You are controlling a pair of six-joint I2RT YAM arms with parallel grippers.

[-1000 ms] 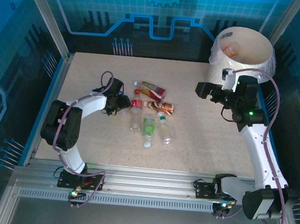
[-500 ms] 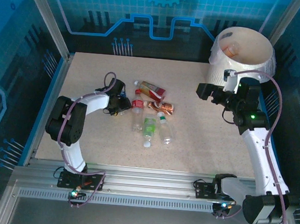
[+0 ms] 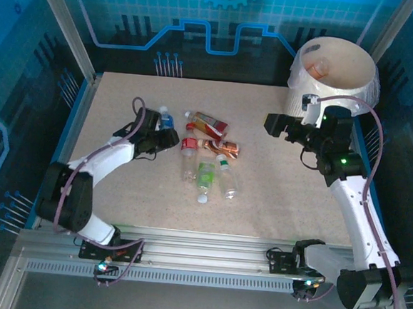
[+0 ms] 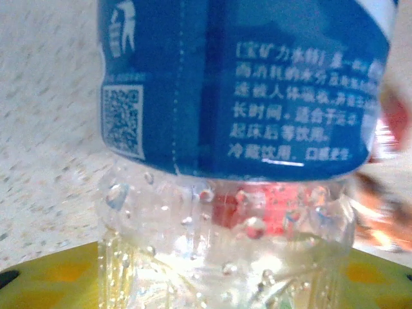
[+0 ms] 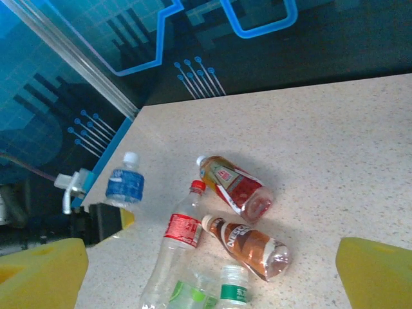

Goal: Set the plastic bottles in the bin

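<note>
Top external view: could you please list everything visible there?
blue-label bottle: one, clear, upright, left of the others
red-and-yellow-label bottle: one, lying, farthest of the cluster
brown bottle: one, lying, cluster's right
red-label bottle: one, clear, lying, cluster's left
green-label bottle: one, clear, lying, cluster's middle
clear bottle: one, lying, cluster's near right
bin: one, white, far right corner
orange object: one, inside the bin
table: one, speckled beige
left gripper: one, black, shut on the blue-label bottle
right gripper: one, black, open, near the bin
</note>
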